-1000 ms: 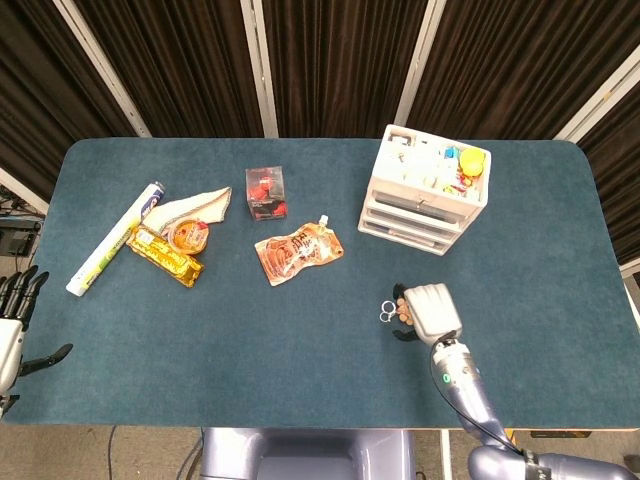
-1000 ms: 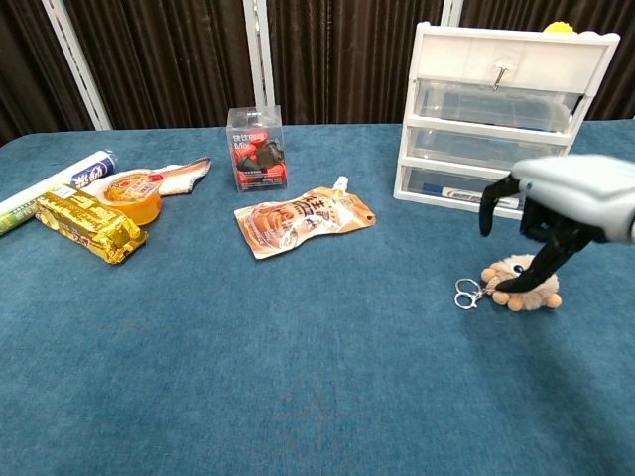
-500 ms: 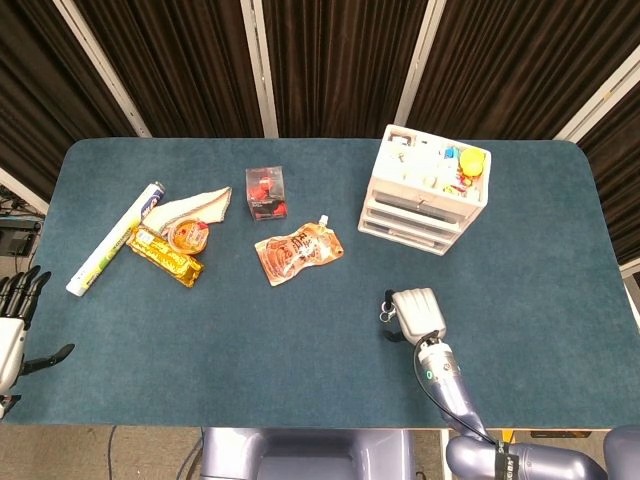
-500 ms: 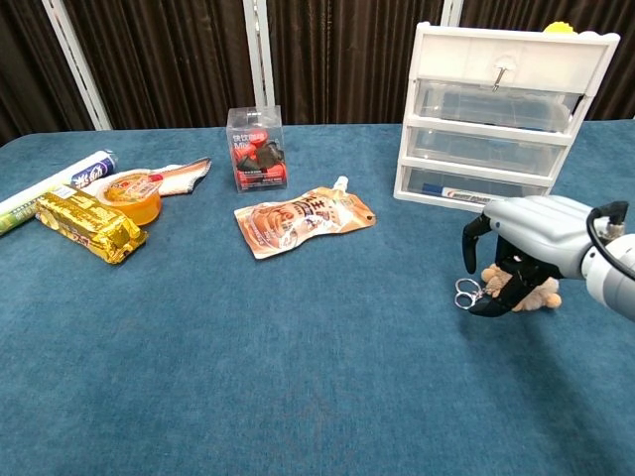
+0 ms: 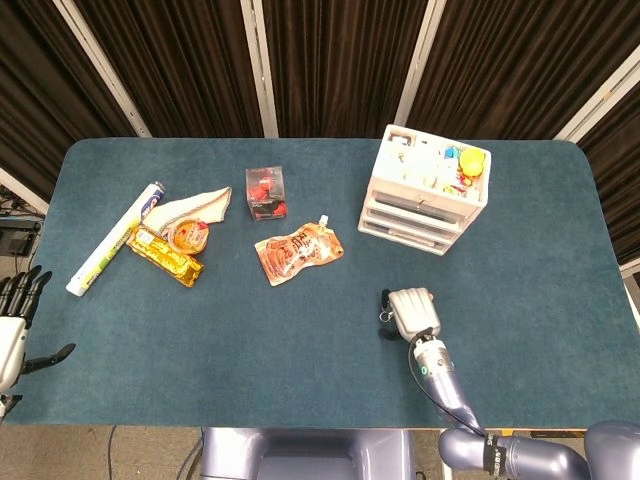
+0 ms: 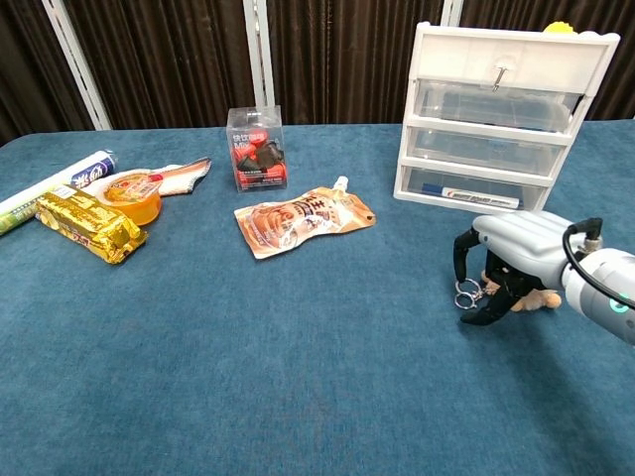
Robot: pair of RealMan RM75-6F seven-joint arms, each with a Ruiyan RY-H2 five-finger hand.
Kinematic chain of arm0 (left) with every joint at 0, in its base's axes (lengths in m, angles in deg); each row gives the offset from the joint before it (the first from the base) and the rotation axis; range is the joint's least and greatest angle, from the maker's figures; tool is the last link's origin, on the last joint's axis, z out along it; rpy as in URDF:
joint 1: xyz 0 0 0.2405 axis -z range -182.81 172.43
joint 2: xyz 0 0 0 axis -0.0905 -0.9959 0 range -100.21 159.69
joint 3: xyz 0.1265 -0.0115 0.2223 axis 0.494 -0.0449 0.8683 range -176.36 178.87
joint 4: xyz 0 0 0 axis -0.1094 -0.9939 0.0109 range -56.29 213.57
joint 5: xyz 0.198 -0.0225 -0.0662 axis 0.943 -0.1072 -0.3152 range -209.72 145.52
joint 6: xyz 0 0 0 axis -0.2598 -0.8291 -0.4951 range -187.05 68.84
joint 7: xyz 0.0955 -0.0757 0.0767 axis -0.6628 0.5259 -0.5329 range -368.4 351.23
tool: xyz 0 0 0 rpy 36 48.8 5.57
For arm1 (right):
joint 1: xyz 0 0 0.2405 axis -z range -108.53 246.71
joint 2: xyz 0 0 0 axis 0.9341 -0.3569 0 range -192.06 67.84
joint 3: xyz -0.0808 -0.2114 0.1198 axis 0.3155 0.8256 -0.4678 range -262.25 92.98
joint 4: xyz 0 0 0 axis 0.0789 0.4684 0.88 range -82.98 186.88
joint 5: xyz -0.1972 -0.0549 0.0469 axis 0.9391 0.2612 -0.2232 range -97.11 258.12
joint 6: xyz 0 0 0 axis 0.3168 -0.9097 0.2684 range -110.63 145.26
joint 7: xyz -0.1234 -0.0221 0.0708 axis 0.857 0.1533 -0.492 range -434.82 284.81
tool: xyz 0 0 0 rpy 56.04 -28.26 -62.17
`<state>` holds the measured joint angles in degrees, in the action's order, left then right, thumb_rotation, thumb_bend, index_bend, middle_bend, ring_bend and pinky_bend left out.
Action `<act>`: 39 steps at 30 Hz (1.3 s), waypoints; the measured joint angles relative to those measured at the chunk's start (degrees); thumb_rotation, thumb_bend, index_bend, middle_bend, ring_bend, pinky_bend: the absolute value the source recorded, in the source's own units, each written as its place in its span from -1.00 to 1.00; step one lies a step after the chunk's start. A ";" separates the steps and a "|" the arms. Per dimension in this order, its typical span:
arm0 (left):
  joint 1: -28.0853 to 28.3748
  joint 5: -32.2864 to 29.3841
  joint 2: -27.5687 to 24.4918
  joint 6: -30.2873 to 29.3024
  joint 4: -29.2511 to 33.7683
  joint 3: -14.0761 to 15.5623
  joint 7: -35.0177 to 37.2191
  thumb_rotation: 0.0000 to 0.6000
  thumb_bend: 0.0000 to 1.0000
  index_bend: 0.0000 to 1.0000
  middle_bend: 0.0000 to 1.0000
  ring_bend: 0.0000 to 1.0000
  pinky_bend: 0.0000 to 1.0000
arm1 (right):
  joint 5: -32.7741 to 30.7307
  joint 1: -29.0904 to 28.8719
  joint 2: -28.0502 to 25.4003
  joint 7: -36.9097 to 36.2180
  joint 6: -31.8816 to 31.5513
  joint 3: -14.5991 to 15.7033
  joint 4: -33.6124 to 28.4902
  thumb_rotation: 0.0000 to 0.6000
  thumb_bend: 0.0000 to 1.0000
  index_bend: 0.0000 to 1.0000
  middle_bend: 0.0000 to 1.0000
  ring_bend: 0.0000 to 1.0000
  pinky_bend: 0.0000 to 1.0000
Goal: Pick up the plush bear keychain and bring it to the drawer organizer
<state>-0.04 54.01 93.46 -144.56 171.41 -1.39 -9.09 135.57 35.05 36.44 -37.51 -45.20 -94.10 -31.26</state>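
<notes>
The plush bear keychain [image 6: 537, 298], a small tan toy with a metal ring [image 6: 464, 295], lies on the blue table right of centre. My right hand [image 6: 508, 260] is cupped low over it, dark fingers curled down around its front and left side. Only the bear's right edge and the ring peek out, and the frames do not show whether the fingers grip it. From the head view the right hand [image 5: 412, 312] hides the bear, with the ring [image 5: 384, 314] beside it. The white drawer organizer [image 5: 424, 190] [image 6: 508, 109] stands behind. My left hand [image 5: 14, 322] hangs off the table's left edge, fingers apart, holding nothing.
An orange snack pouch [image 5: 298, 252] lies mid-table, with a clear box of red items [image 5: 267, 191] behind it. At the left sit a gold-wrapped bar [image 5: 163, 255], a round tub [image 5: 188, 235], a cloth [image 5: 200, 205] and a white roll [image 5: 114, 238].
My right hand has sunk lower over the bear and shifted slightly left, fingers curling closer around it. The bear stays on the table. The left hand is unchanged.
</notes>
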 measured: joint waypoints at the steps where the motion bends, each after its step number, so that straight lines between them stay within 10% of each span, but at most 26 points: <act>1: 0.01 -0.05 -0.01 0.05 0.02 0.00 0.06 1.00 -0.87 -1.00 -1.00 -1.00 -1.00 | -0.24 -0.14 0.07 0.11 0.19 0.00 0.15 1.00 -0.71 -0.19 1.00 1.00 0.74; 39: 0.08 -0.62 -0.15 0.31 0.30 -0.07 0.41 1.00 -0.86 -1.00 -1.00 -1.00 -1.00 | -2.85 -1.65 2.93 -0.63 -0.13 -0.93 5.70 1.00 -0.48 0.06 1.00 1.00 0.74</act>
<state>0.05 53.39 93.31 -144.25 171.71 -1.46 -8.67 132.72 33.39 39.38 -38.13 -45.33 -95.03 -25.56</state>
